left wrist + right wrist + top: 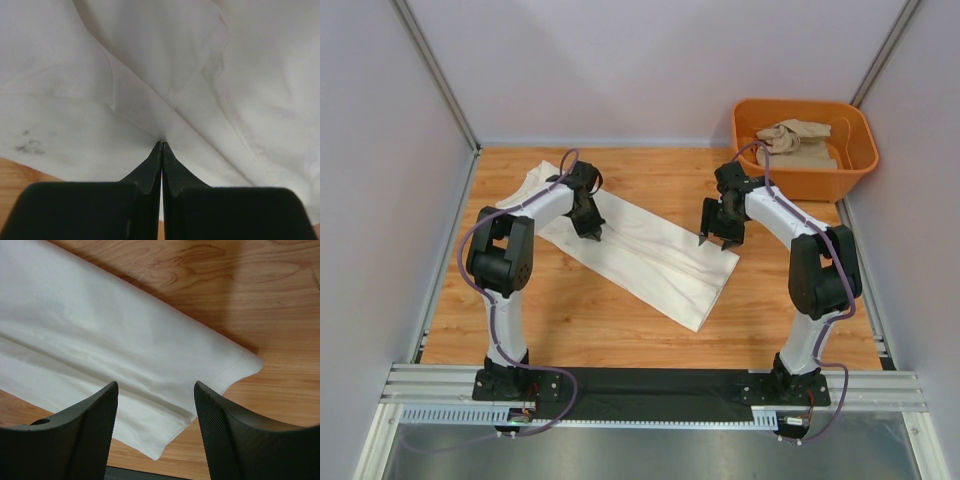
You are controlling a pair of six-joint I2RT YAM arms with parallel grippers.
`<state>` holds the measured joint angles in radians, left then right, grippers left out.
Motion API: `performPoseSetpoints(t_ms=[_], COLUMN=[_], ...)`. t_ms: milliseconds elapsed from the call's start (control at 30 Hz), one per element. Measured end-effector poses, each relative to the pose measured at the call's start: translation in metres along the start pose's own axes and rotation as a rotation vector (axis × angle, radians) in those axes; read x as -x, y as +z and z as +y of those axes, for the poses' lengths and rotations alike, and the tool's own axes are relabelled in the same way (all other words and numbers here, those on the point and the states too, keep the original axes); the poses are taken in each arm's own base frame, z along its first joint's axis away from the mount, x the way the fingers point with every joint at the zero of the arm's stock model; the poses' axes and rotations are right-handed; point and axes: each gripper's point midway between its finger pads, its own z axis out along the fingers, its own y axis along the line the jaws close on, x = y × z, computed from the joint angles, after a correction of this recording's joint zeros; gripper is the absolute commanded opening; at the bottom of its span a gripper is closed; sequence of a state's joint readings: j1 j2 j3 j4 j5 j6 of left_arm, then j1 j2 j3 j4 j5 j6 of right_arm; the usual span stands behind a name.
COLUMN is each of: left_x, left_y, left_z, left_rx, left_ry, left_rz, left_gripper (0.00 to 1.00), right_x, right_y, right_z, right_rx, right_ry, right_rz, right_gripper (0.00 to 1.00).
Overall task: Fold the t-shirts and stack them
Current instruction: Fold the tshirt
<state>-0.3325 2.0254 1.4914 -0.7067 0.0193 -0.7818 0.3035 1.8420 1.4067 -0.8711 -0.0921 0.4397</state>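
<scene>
The cream-white t-shirt [650,262] lies on the wooden table as a long folded strip, running diagonally from far left to near right. My left gripper [592,234] is over its upper half. In the left wrist view this gripper [161,143] is shut, and the white fabric [200,60] creases toward its tips as if pinched. My right gripper [718,243] is open, just above the strip's right hem corner. In the right wrist view this gripper [156,385] has the shirt [100,330] below and between its fingers, with nothing held. The sandy beige t-shirt [800,140] lies crumpled in the tub.
The orange plastic tub [820,185] stands at the far right corner of the table. Grey walls enclose the left, back and right sides. Bare wood [790,300] shows to the right of the white shirt and in front of it.
</scene>
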Motion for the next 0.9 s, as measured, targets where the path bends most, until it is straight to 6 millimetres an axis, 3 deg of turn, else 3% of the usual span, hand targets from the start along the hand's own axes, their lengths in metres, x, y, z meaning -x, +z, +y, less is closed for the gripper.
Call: performPoseSetpoints(t_ms=[233,400,900], left_x=[-0.018,-0.015,0.036], left_y=[0.002,0.001,0.009], left_z=[0.019,0.019,-0.025], left_rx=[0.046,0.053,-0.012], left_ry=[-0.005,-0.001,0.031], left_rz=[0.026,0.015,-0.057], left_gripper=[0.00,0.01,0.03], right_x=[-0.001,-0.005,-0.012], right_y=[0.001,0.004,0.009], right_z=[0.001,-0.001,-0.005], right_rx=[0.006,0.004,-0.003], right_ry=[0.000,0.001,0.003], right_rz=[0.001,0.009,0.029], right_gripper=[0.64,0.64,0.64])
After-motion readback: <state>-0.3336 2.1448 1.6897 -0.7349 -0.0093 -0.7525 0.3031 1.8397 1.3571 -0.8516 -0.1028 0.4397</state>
